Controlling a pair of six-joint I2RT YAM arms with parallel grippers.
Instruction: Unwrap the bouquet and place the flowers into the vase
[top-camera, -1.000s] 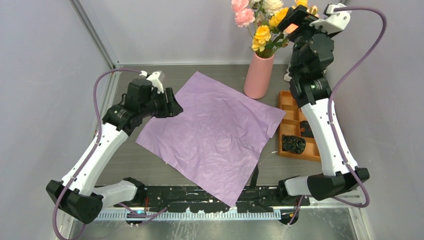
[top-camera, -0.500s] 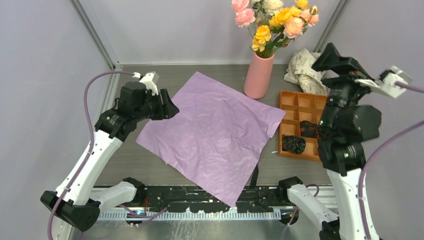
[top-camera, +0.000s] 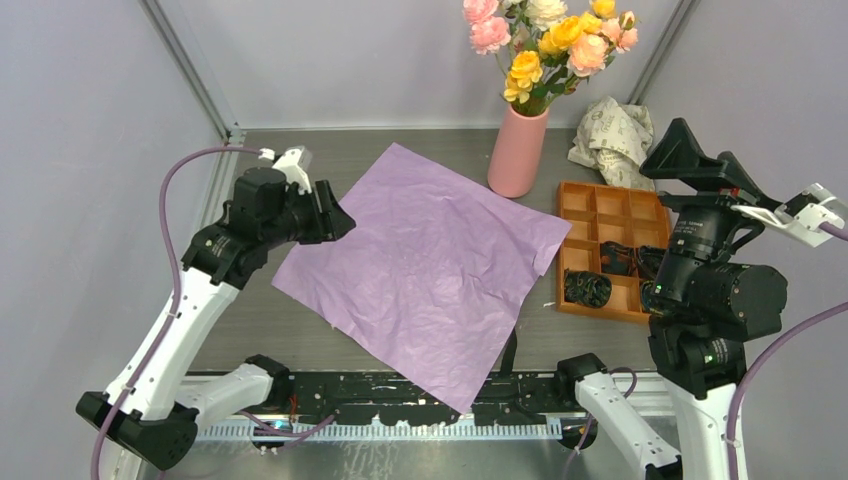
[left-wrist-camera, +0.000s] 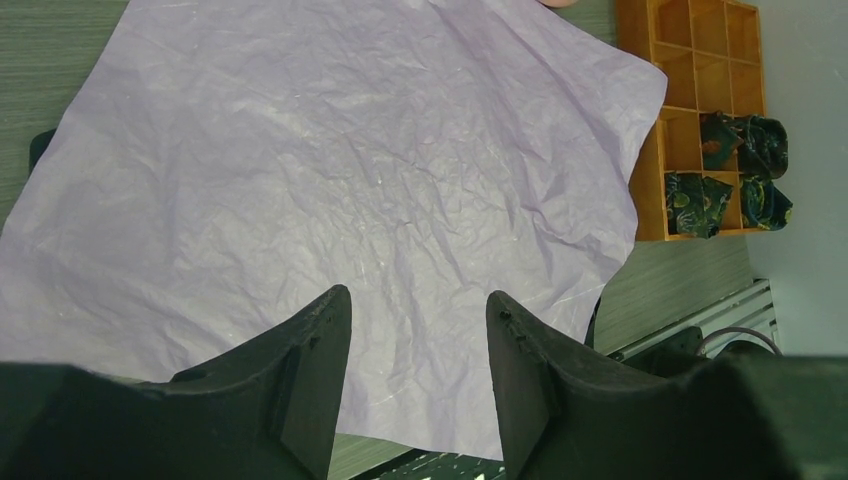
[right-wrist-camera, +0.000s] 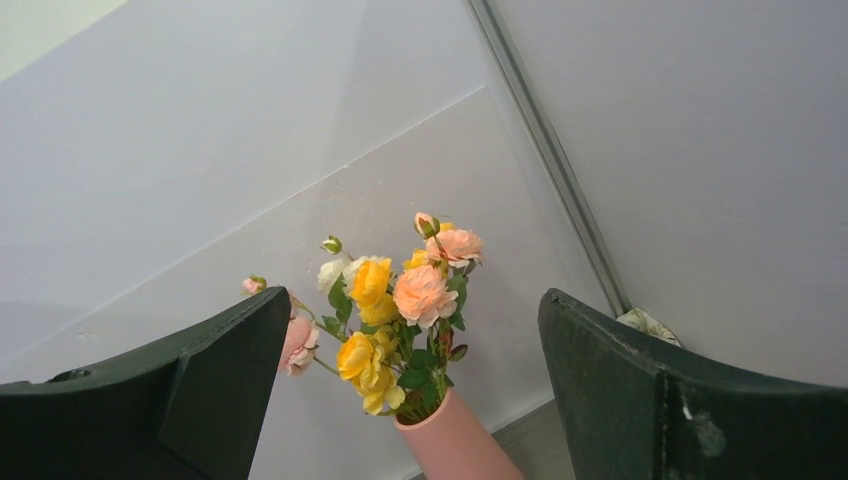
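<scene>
Right tool (right-wrist-camera: 415, 300) gapes wide and empty, left tool (left-wrist-camera: 418, 300) half open, and we fear a swing tipping the top-heavy vase (top-camera: 517, 155).

1. A robotics test cell in a laboratory: the left arm (top-camera: 185, 310) and the right arm (top-camera: 705, 330), both white and black, stood bolted to a black mounting rail (top-camera: 400, 410) at the near edge of a grey table (top-camera: 250, 320).
2. Plain pale panels (top-camera: 90, 150) walled the table at the left, back and right, meeting at bare metal corner posts (top-camera: 190, 70).
3. Exposed purple cables (top-camera: 190, 175) looped along the arms from wrist to base.
4. Props lay set out as for a trial: a pink vase (top-camera: 517, 150) of flowers (top-camera: 545, 40), a flat lilac paper sheet (top-camera: 430, 260) and an orange compartment tray (top-camera: 597, 215).
</scene>
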